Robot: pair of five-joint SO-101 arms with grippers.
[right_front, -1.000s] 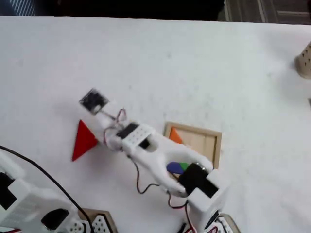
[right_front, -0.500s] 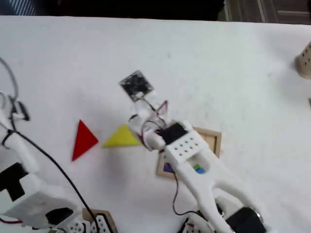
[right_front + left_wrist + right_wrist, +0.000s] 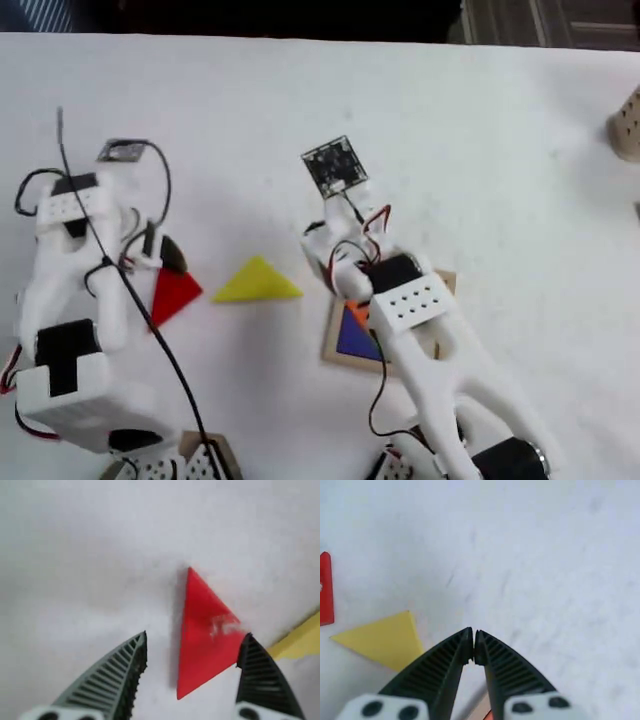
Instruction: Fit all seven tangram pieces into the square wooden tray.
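The red triangle (image 3: 205, 605) is the piece being picked up: the left arm's fingers (image 3: 115, 680) stand open either side of it on the desk (image 3: 450, 140). They should next close and carry it to the tray (image 3: 328, 348). The right arm's fingers (image 3: 445, 665) are closed and empty, with the yellow triangle (image 3: 385, 637) beside them.

The left arm (image 3: 70, 265) is seen bent forward; the left gripper (image 3: 195, 636) is held angled downward, its jaws spread wide; the right arm (image 3: 425, 335) is stretched forward; the right gripper (image 3: 473, 635) is held closed, fingertips meeting.
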